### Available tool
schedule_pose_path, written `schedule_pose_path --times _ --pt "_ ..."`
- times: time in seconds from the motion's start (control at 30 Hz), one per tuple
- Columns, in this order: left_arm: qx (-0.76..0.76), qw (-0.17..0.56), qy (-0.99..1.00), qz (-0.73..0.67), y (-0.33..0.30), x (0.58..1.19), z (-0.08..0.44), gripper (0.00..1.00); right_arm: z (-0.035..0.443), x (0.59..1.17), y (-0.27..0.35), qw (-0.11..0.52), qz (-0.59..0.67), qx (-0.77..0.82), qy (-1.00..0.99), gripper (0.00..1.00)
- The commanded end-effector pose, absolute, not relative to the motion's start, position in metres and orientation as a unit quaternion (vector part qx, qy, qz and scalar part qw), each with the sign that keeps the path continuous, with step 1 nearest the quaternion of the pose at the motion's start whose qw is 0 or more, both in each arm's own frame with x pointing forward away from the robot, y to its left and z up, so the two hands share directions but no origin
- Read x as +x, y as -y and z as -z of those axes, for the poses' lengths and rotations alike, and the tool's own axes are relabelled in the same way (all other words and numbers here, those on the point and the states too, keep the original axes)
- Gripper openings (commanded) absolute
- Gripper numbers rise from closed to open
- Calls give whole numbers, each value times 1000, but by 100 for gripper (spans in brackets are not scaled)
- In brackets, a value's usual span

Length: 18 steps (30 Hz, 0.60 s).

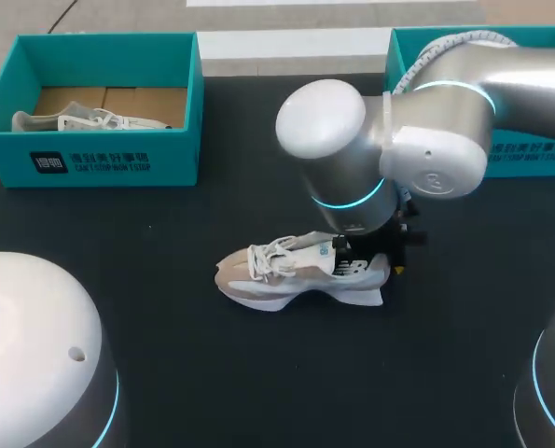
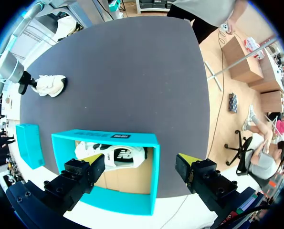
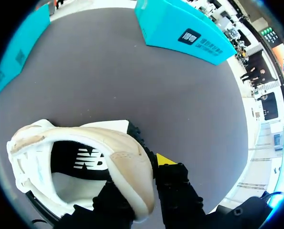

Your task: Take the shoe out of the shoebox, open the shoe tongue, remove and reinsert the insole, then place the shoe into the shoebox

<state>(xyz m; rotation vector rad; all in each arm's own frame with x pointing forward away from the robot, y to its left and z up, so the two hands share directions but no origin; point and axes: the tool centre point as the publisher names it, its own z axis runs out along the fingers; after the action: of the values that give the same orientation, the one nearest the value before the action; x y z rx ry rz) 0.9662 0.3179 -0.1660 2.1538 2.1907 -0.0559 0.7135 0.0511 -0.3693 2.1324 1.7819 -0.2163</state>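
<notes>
Right pincer [image 3: 144, 177] was clamped on the heel collar of the shoe [image 1: 296, 273], one finger outside the heel and the other apparently inside the opening, its tip hidden by the collar. The shoe stood on its sole near the middle of the dark counter [image 1: 258, 373], toe toward my left. Left pincer [image 2: 139, 164] hung with fingers wide apart above the teal shoebox [image 2: 106, 138] at the counter's far left, a second shoe [image 2: 120, 155] lying inside it.
</notes>
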Motion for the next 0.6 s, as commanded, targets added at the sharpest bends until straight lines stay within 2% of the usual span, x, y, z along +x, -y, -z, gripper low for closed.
schedule_pose_path --times 0.03,0.2,0.23,0.27,0.4,0.47,0.6 --pt "701 35 -713 16 -318 964 166 100 378 716 -59 177 81 749 -633 0" --pt "701 35 -713 16 -318 964 166 100 384 715 -56 175 84 749 -633 0" --pt "701 35 -713 16 -318 964 166 100 384 715 -55 174 84 751 -631 36" --pt "701 35 -713 16 -318 964 166 100 383 714 -54 173 84 751 -631 43" --pt "701 35 -713 16 -318 964 166 100 375 714 -50 172 81 755 -627 54" --pt "701 35 -713 16 -318 964 166 100 371 714 -50 171 80 755 -628 54" --pt "701 35 -713 16 -318 964 166 100 355 717 -53 171 68 751 -635 70"
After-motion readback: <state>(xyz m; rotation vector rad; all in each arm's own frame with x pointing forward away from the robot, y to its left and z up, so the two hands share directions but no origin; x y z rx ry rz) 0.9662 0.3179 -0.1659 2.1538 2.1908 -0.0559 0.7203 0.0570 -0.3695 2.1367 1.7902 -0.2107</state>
